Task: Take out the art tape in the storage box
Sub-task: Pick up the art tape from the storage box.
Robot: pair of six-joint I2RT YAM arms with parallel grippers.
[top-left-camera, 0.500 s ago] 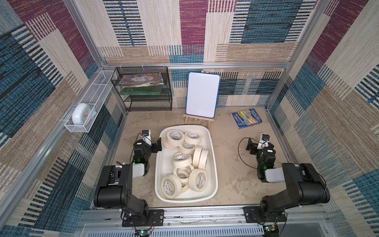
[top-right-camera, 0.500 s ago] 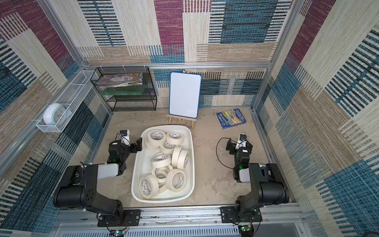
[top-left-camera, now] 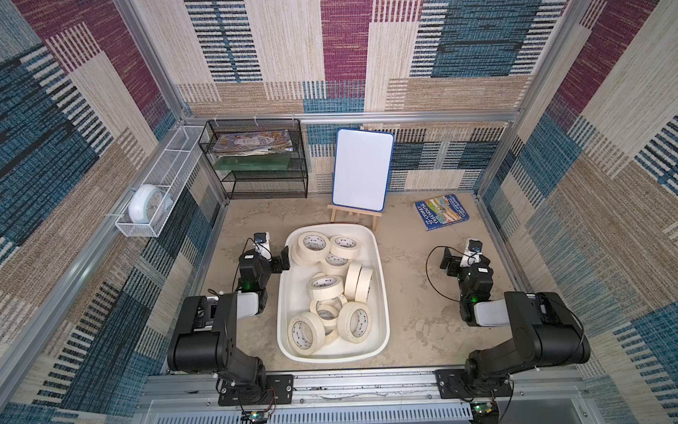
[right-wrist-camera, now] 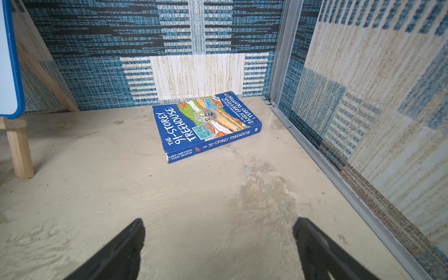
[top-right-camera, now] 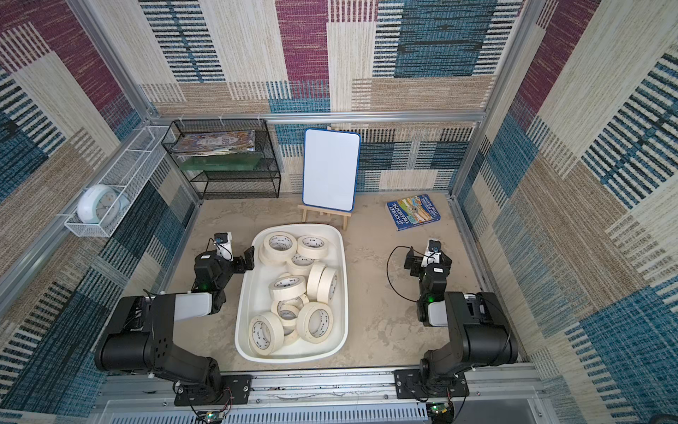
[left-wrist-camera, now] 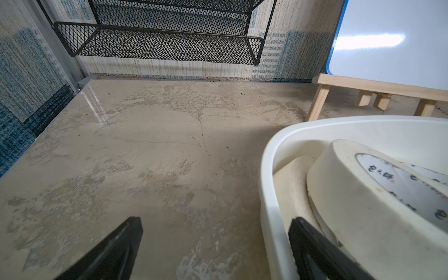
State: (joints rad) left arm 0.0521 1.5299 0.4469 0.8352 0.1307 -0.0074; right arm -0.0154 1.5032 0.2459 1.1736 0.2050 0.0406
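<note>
The tan counter has the big white storage box in its middle. All the art tape rolls lie piled inside the box. The left hand is wide open and holds nothing, with one finger over the box's rim. The right hand is wide open too and empty, over bare counter, well apart from the box.

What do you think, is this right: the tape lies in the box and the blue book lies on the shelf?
No. The book lies on the table, not on the shelf, as both top views show. The tape is in the box.
</note>
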